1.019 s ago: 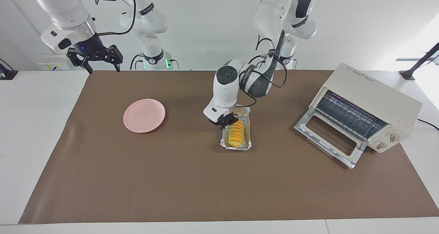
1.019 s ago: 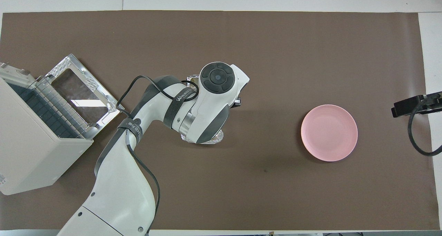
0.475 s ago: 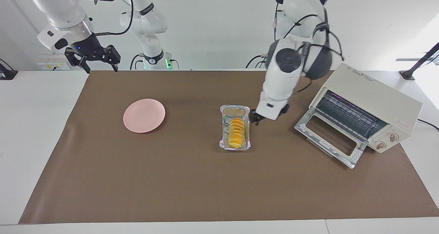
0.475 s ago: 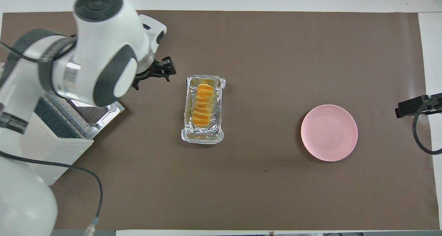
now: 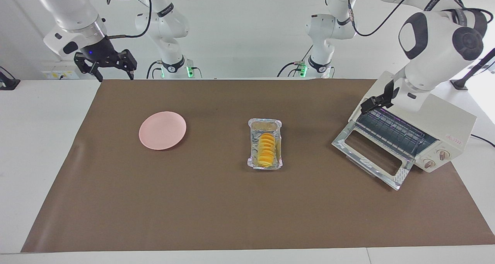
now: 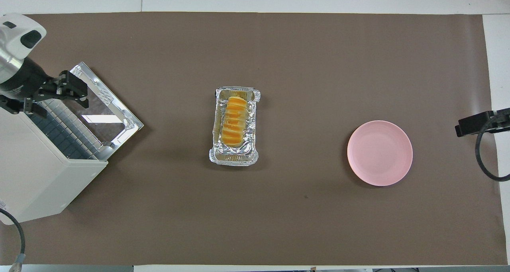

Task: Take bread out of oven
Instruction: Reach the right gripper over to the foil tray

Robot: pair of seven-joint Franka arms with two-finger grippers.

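Swinging away from the middle of the desk (image 5: 116, 202), the left arm is now carrying its tool, the left tool (image 5: 377, 99), up over the top front edge of the oven (image 5: 433, 117), where a second ago it was pressed down at the foil tray (image 5: 265, 145); its fingers, clenched then, are now standing spread and released, gripping nothing. That is leaving the bread (image 5: 267, 149) lying in the foil tray on the brown mat (image 5: 193, 210), well apart from the oven and roughly midway between it and the pink plate (image 5: 162, 130), so the removal itself is looking done, and I am judging that only a transfer to the plate, if wanted, is remaining. Largest of the obstacles, the oven is sitting at the left arm's end of the desk with its glass door (image 5: 372, 154) hanging open and flat toward the tray, its silver frame jutting out over the mat. Open mat is lying all around the tray and between tray and plate, giving free room for a low sweep. Waiting above the middle of the mat's edge at its own end, the right tool (image 5: 105, 61) is hanging with its fingers parted, empty, and the plate is lying bare not far from it.
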